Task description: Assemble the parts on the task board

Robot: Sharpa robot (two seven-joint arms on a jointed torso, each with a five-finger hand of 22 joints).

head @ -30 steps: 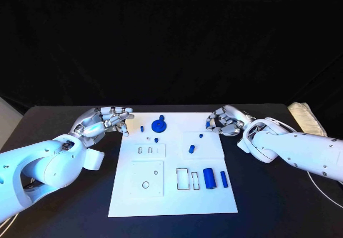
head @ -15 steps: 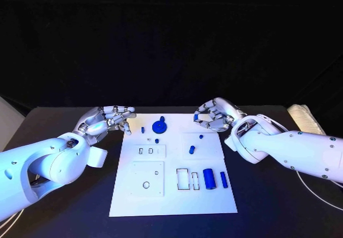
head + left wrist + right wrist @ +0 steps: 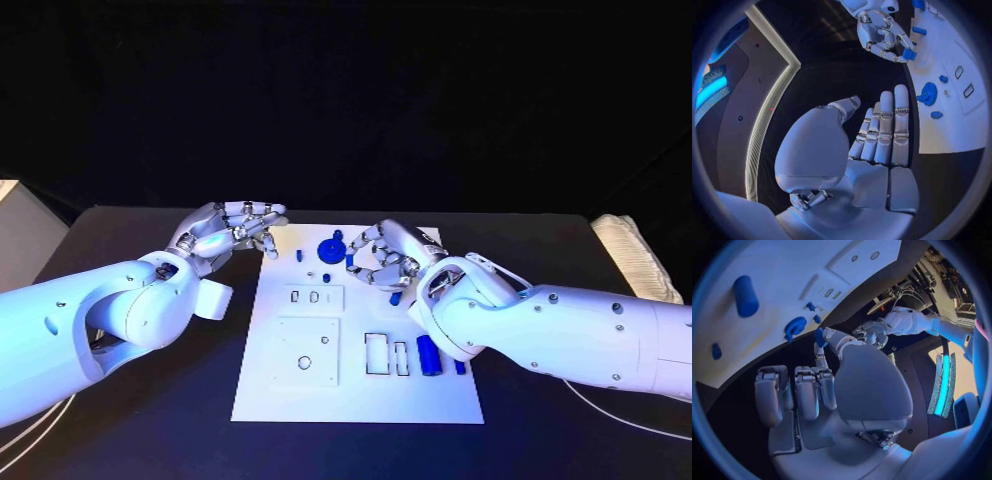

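My right hand (image 3: 384,258): silver and jointed, raised over the far middle of the task board (image 3: 361,400); it pinches a small blue part (image 3: 819,336) between thumb and a fingertip, other fingers curled in. The left wrist view shows the same part (image 3: 908,54) as a blocky blue piece at the fingertips.
My left hand (image 3: 231,230): silver, at the board's far left corner, over the black table (image 3: 144,440); in its wrist view the fingers (image 3: 886,130) lie straight, side by side, thumb apart, nothing in them.
Task board: flat, smooth white rectangular plate in the middle of the table, with raised square panels and small rectangular and round cut-outs.
Blue gear-like disc (image 3: 332,250): round, on the far part of the board, just beside my right hand's fingertips.
Blue cylinder (image 3: 427,352): smooth, rounded, lying on the near right part of the board, partly behind my right arm.
Small blue pegs (image 3: 299,256): short, near the disc on the board.
Table: matt black.
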